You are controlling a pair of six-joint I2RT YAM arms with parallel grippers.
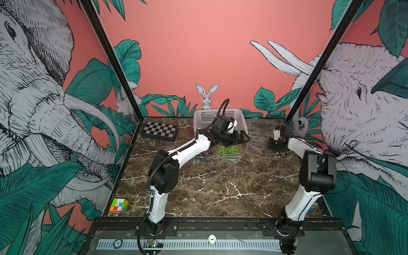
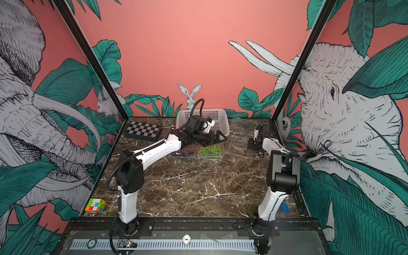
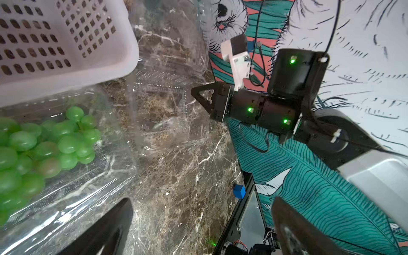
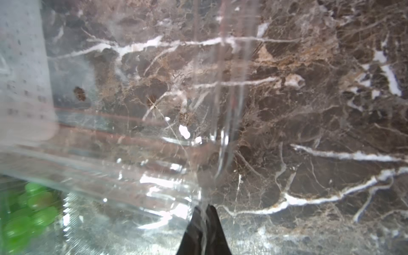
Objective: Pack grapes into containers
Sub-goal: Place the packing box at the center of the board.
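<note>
Grapes: green bunch (image 1: 229, 150) lies in mid container (image 3: 88, 198). Dark bunch (image 2: 187, 150) is in the next box, partly hidden. Third container (image 2: 239, 141) stands empty just beside, near white basket (image 1: 205, 119). Right gripper (image 4: 204, 212) is pinched tight on a thin clear plastic edge, apparently of that empty box. Left gripper (image 1: 242, 140) hangs spread wide over the green bunch w/ nothing held.

Risks: flimsy plastic could slip or buckle in the pinch, or the box could drag into its neighbour. No loose bunch is seen for it, and the basket's inside is unclear.

Right wrist view shows plastic between the tips; top views don't. Dark bunch shows only in a top view.
</note>
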